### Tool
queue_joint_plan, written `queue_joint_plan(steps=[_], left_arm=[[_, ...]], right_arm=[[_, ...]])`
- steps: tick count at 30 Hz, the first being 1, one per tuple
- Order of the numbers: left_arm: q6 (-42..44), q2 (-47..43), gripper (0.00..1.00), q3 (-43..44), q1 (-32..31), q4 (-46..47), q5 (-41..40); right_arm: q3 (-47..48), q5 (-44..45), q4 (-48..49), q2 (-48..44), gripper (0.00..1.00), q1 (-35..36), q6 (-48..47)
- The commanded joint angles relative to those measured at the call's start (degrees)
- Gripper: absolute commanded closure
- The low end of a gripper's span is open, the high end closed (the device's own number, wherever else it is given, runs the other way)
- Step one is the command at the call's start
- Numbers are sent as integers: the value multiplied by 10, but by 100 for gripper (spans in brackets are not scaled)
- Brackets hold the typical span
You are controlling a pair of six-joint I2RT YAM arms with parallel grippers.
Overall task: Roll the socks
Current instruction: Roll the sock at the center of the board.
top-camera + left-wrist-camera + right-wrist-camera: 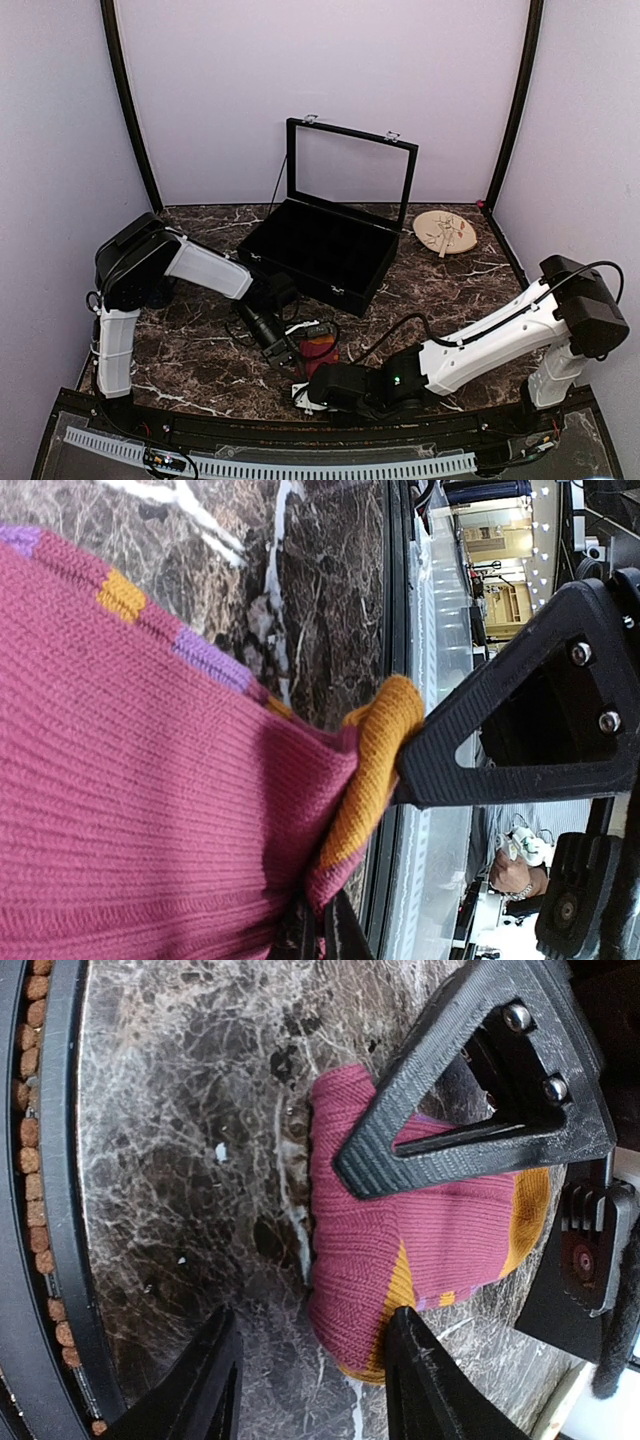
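Left wrist shows us left fingers (540, 680) pinching the striped sock (150, 780); our right fingers (560, 1110) straddle it, parted.

A ribbed magenta sock (150, 780) with orange and purple patches fills most of the view. The left end effector (365, 850) pinches a magenta part of it above the dark marbled bench (250, 560).

You have a black case (315, 250) open on the marbled counter (200, 350), its glass lid (350, 170) upright, and a round wooden disc (445, 233) near its right corner.
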Motion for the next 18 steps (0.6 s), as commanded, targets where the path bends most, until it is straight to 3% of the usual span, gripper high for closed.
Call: queue_joint_plan(steps=[1, 18], left_arm=[[15, 4, 100, 14, 5, -24, 14], [25, 13, 100, 25, 5, -40, 28]], right_arm=[[11, -4, 18, 11, 54, -12, -16], [27, -44, 8, 41, 61, -33, -27]])
